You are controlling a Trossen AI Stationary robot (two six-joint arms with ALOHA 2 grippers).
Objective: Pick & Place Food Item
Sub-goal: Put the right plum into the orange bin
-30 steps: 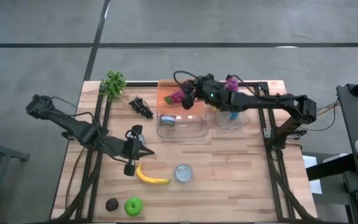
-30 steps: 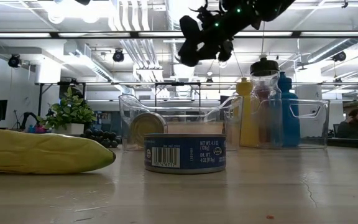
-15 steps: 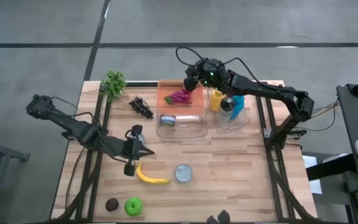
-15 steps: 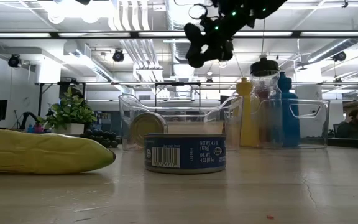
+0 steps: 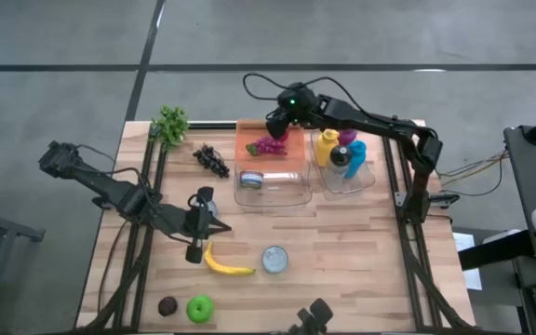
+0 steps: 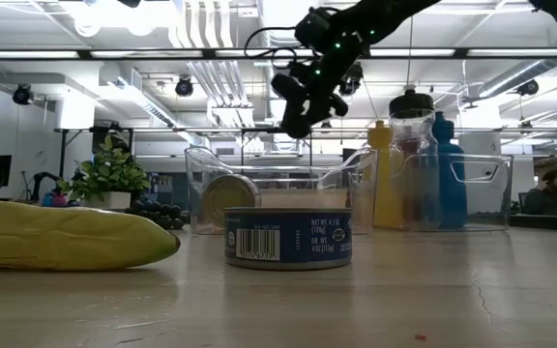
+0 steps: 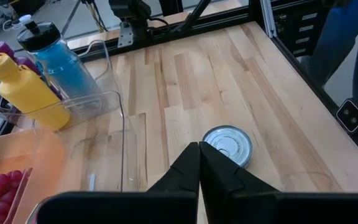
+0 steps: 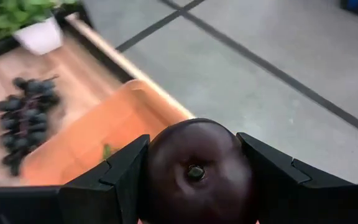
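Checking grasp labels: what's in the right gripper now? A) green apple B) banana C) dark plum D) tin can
C: the right wrist view shows the right gripper shut on a dark plum, above the orange tray.

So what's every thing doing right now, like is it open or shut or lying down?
right gripper: shut on a dark plum, above the orange tray's back edge
left gripper: shut, empty, over the table
clear bin: open top, one can inside
tuna can: upright, sealed
banana: lying flat
blue bottle: upright, capped
yellow bottle: upright, capped
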